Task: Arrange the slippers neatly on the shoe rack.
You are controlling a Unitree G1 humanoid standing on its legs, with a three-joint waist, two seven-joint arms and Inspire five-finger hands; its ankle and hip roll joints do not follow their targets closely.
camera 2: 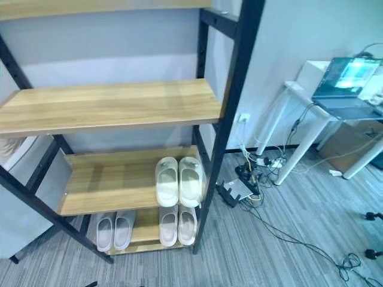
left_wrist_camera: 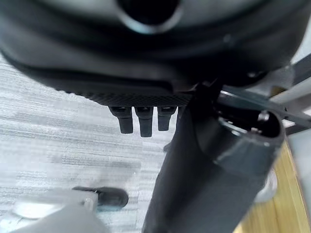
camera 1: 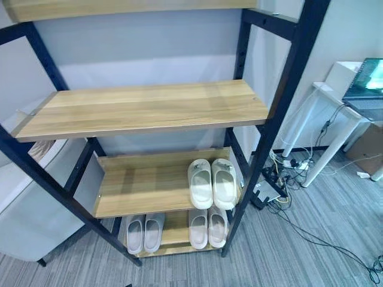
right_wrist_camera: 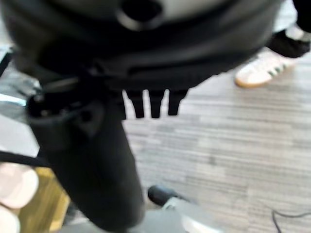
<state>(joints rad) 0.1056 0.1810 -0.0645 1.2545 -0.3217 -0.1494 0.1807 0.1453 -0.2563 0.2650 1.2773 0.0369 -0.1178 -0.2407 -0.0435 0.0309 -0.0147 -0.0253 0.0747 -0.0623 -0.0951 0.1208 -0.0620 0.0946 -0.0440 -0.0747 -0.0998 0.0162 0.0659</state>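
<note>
I am looking down at the shoe rack [camera 1: 149, 107]: cream slippers [camera 1: 212, 183] are sitting right of centre, toes pointing up-frame. My left robot hand [left_wrist_camera: 141, 119] and right robot hand [right_wrist_camera: 153, 103] are hanging relaxed, fingers straight, holding nothing.

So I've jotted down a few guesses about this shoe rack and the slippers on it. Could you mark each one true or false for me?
1. A cream pair of slippers sits at the right end of the middle shelf. True.
2. The upper shelf holds a pair of slippers. False: it is bare.
3. Two pairs rest on the bottom shelf: a pale pair on the left and another pair on the right. True.
4. One slipper lies on the carpet beside the rack. False: all the slippers seen are on shelves.
5. A laptop sits open on the white table to the right. True.
</note>
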